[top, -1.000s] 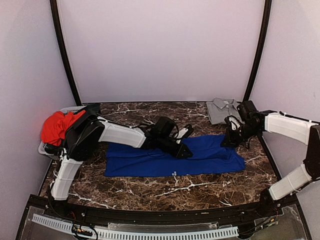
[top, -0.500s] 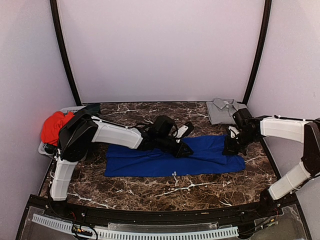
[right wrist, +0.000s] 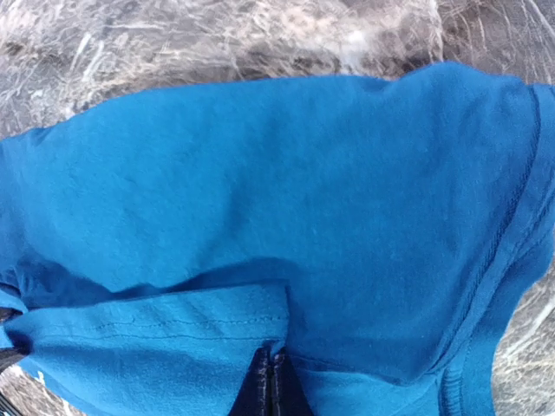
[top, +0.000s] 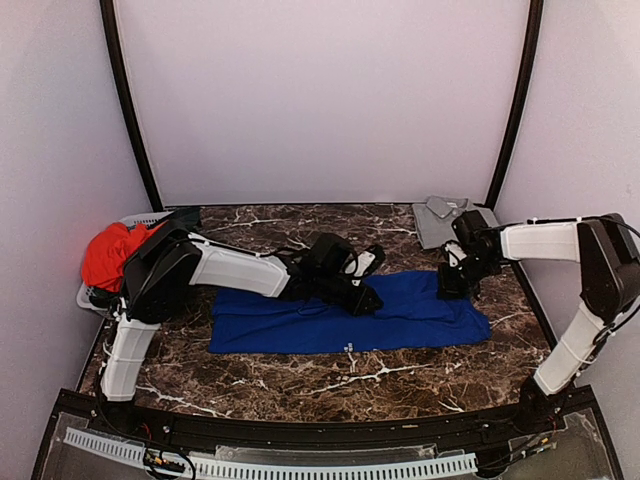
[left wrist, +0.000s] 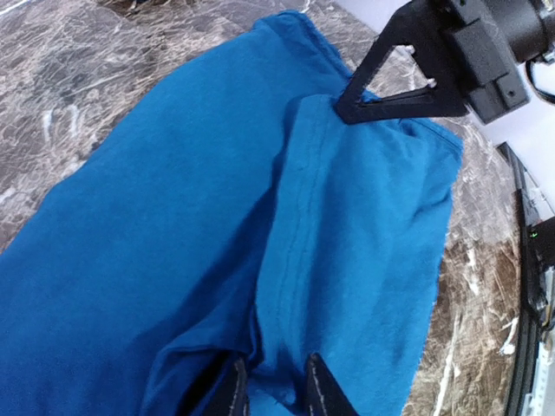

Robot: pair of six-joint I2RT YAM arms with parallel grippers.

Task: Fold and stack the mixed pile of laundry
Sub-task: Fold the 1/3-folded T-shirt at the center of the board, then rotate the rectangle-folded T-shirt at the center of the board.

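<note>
The royal-blue T-shirt (top: 400,322) lies flat as a long band across the middle of the marble table (top: 330,380). My left gripper (top: 368,300) rests low on its middle. In the left wrist view its jaws (left wrist: 276,390) stand a little apart, with a raised fold of the blue T-shirt (left wrist: 173,217) lying between them. My right gripper (top: 447,285) is at the shirt's right end, shut on a folded-over hem of the blue T-shirt (right wrist: 303,173); its fingertips (right wrist: 273,373) are pressed together. The right gripper (left wrist: 340,109) also shows in the left wrist view.
A folded grey shirt (top: 445,220) lies at the back right corner. A red-orange garment (top: 110,255) and dark cloth (top: 185,215) sit in a white basket (top: 140,218) at the left edge, beside the left arm's elbow.
The left gripper's jaws have parted from their pinch on the blue cloth. The right gripper has moved down onto the shirt's right end.
</note>
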